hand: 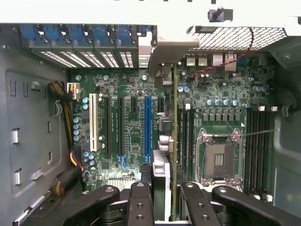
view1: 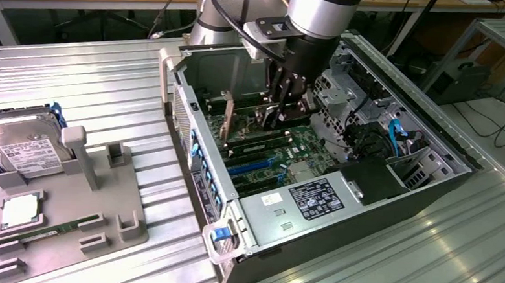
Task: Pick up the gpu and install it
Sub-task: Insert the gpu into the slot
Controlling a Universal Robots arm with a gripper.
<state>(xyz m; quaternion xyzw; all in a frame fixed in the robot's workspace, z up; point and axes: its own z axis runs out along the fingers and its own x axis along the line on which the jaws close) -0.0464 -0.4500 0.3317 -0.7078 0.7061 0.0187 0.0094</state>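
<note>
The gpu (hand: 174,117) stands on edge inside the open computer case (view1: 446,152), seen edge-on as a thin card running across the motherboard (hand: 127,94). Its silver bracket (hand: 169,47) stands clear of the row of rear expansion openings. My gripper (hand: 167,203) is shut on the card, with one black finger (hand: 140,202) on each side of it. In the exterior view my gripper (view1: 280,114) reaches down into the case and the gpu (view1: 251,130) hangs below it, just over the board's slots. I cannot tell whether the card's edge sits in a slot.
A long blue slot (hand: 147,127) and a white slot (hand: 92,122) lie beside the card, an empty CPU socket (hand: 219,160) on its other side. Power supply (view1: 310,196) fills the case's near end. On the exterior view's left, a grey holder (view1: 67,216) carries a hard drive (view1: 29,152) and RAM stick (view1: 45,231).
</note>
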